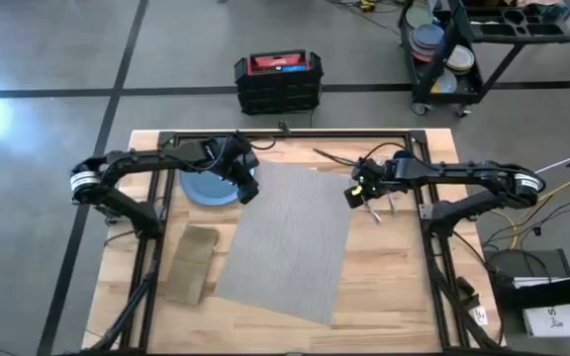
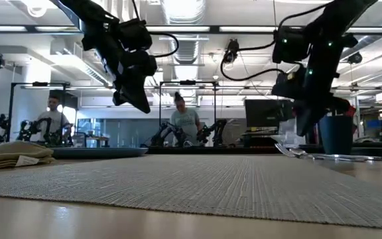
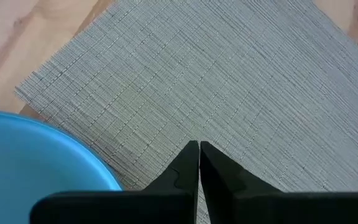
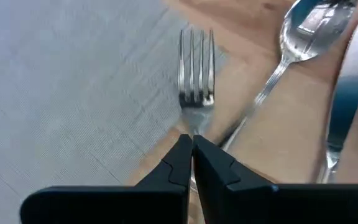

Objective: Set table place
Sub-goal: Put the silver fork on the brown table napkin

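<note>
- The right gripper has its fingers pressed together with no gap, tips hanging above the fork; whether the handle is pinched under them or merely lies beneath is hidden, so I cannot tell.
- The fork lies straight ahead of those fingertips, long axis running on from them, tines overlapping the edge of the grey placemat.
- The spoon and the knife lie on bare wood to one side of the fork, the spoon slanting in to the fork's handle by the fingertips.
- The left gripper is also clenched on nothing, poised over the placemat's corner, with the blue plate just beside its fingers and off the mat.
- The tan napkin lies beside the mat, nearer the left arm.
- Judged from this layout, the right arm is the nearer one for the cutlery, and the left for plate and napkin.
</note>
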Controlling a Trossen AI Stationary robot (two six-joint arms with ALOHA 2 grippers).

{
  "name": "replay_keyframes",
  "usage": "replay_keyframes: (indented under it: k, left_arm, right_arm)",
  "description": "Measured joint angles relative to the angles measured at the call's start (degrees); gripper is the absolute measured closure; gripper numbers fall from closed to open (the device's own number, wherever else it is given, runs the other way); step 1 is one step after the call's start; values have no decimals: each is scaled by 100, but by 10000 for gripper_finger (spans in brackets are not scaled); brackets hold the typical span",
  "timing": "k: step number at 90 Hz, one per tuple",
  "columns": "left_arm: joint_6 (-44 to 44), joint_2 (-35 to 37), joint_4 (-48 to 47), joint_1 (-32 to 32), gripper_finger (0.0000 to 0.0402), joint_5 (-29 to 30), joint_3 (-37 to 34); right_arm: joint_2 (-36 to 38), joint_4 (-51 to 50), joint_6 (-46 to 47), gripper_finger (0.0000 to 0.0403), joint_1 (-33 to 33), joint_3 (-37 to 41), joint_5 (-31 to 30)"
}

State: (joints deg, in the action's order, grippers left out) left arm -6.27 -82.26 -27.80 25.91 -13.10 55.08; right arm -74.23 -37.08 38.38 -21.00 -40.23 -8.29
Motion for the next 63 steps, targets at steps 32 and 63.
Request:
replay_keyframes:
  k: [32,63]
  left_arm:
    - [-16,0,-62,-4,402,-148,-5]
    - [-21,0,-69,-9,402,-151,-5]
  right_arm:
    - [-477,15,-1454,260,-4,4,187]
    - [-903,219,-1785,250,-41,20,421]
